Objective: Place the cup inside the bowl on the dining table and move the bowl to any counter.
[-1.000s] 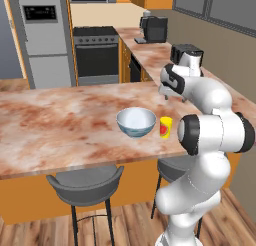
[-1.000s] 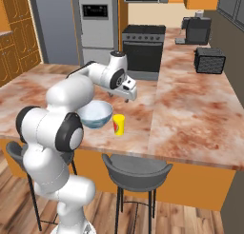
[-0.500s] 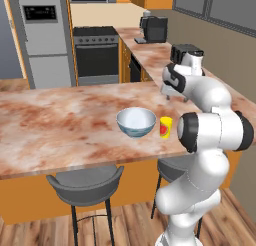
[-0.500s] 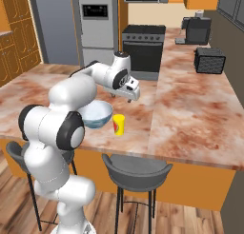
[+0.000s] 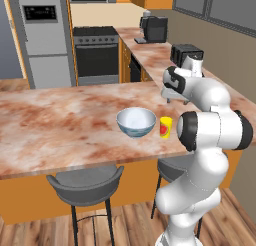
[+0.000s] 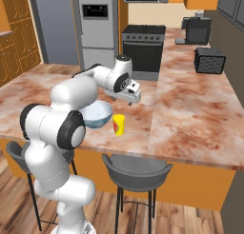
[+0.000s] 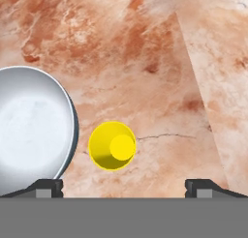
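The small yellow cup point(image 5: 165, 127) point(image 6: 118, 124) stands upright on the dining table point(image 5: 60, 125) point(image 6: 47, 85), just right of the wide pale bowl point(image 5: 136, 121) point(image 6: 97, 114) and apart from it. In the hand view the cup point(image 7: 112, 145) shows from above beside the bowl point(image 7: 29, 130), which has nothing in it. My gripper point(image 5: 169, 96) point(image 6: 135, 99) point(image 7: 125, 186) hovers above the table a little beyond the cup, pointing down. It is open, with nothing between its fingertips point(image 7: 48, 186).
The counter point(image 5: 155, 55) point(image 6: 190, 71) runs back on the right with a black toaster point(image 5: 186, 53) point(image 6: 209, 60) and a coffee machine point(image 5: 152, 29) point(image 6: 195, 29). Grey stools point(image 5: 85, 182) point(image 6: 136, 169) stand along the table's near edge. A stove point(image 5: 97, 52) and fridge stand behind.
My hand has come down a little and nearer the cup. Cup and bowl have not moved, and the gripper stays open.
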{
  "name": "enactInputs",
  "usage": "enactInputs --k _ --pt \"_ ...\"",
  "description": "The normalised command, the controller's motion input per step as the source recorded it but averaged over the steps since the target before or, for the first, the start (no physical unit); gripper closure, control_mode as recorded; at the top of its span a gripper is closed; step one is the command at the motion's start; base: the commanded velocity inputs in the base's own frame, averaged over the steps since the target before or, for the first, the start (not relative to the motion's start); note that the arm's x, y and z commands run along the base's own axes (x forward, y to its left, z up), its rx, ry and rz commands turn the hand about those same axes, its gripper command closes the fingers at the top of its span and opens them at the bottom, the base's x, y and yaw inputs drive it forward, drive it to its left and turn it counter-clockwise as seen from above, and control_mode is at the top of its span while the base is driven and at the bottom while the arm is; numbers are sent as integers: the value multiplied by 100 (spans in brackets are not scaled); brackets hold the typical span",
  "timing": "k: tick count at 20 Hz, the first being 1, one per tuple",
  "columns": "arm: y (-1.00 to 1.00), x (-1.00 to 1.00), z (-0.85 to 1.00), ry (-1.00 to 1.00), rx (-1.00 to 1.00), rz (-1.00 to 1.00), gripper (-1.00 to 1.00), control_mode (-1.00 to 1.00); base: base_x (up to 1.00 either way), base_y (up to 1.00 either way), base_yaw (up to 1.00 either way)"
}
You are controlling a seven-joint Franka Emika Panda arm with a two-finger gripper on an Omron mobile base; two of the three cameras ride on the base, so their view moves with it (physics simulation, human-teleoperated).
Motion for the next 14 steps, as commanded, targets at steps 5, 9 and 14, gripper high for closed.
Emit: enactInputs --k 5,9,14 --pt "-6 0 -14 0 0 3 -100 -100 0 0 0" --pt "-5 0 -17 0 0 3 -100 -100 0 0 0" --pt "-1 0 -13 0 0 3 -100 -100 0 0 0"
